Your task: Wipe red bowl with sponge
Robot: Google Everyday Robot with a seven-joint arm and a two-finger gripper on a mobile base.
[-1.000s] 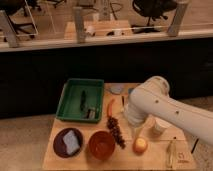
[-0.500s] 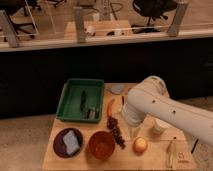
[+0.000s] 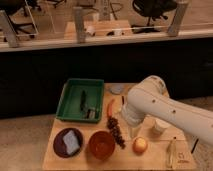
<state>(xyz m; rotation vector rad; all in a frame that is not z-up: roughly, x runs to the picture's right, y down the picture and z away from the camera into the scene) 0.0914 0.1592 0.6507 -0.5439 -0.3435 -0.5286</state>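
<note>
The red bowl [image 3: 102, 144] stands upright near the table's front edge, with a glossy inside. The pale grey-blue sponge [image 3: 73, 141] lies on the dark maroon plate [image 3: 60, 146], just left of the bowl. My white arm [image 3: 150, 102] reaches over the right half of the table. My gripper [image 3: 133, 131] hangs below the wrist, right of the bowl and between the grapes and the pale cup. It is apart from the bowl and the sponge, and mostly hidden by the arm.
A green tray [image 3: 67, 100] with dark utensils sits at the back left. A red chili [image 3: 110, 107], dark grapes [image 3: 116, 131], an orange fruit [image 3: 140, 145], a pale cup [image 3: 161, 126] and a yellowish item [image 3: 172, 152] lie around the gripper. A grey-blue item [image 3: 117, 89] stands behind.
My arm has shifted slightly to the left. The bowl, the sponge and the other things have not moved.
</note>
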